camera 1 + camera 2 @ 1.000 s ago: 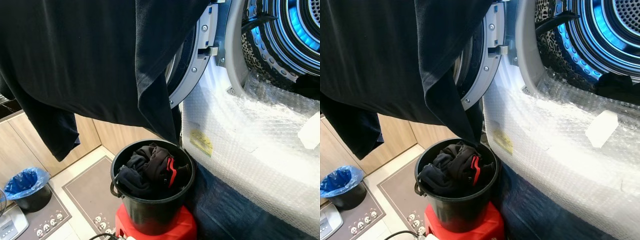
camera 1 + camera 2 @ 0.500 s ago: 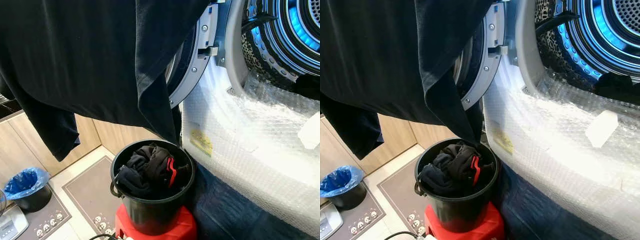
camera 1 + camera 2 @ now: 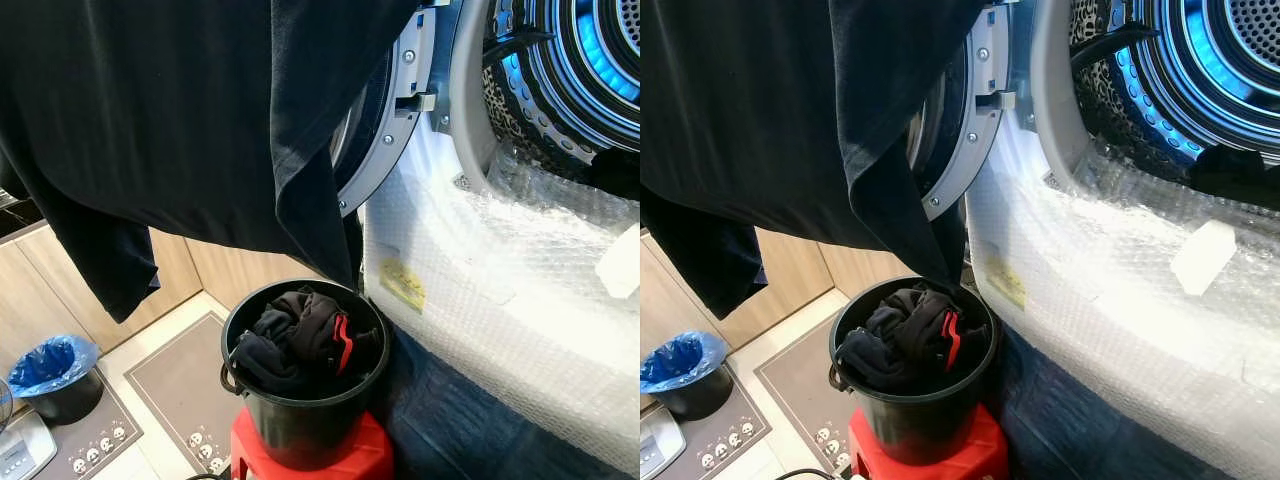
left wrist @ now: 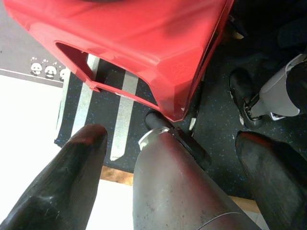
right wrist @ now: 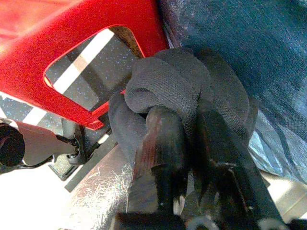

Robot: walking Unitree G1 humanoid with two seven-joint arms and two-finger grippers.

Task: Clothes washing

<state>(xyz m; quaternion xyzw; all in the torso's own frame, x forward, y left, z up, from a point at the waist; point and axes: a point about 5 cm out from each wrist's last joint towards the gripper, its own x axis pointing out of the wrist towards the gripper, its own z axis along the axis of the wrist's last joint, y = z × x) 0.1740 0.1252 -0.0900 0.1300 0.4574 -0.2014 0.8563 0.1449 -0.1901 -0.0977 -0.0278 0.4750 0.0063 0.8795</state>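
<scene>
A large black garment (image 3: pixel 180 120) hangs across the upper left of the eye views; what holds it up is hidden. Its lower corner dangles over a black bucket (image 3: pixel 305 405) stuffed with dark clothes (image 3: pixel 300 340), one with a red trim. The bucket stands on a red stool (image 3: pixel 350 455). To the right is the washing machine, its round door (image 3: pixel 400 110) swung open and its blue-lit drum (image 3: pixel 570 60) showing. My right gripper (image 5: pixel 184 120) is shut on a dark knitted cloth (image 5: pixel 168 81) beside the stool (image 5: pixel 72 43). My left gripper (image 4: pixel 170 136) hangs open near the stool's foot (image 4: pixel 144 43).
Bubble wrap (image 3: pixel 500 260) covers the washer's front below the drum, and a spotted cloth (image 3: pixel 500 100) lies at the drum's rim. A blue-lined bin (image 3: pixel 50 375) and a grey mat (image 3: pixel 170 385) sit on the floor at left, by wooden cabinets (image 3: pixel 40 290).
</scene>
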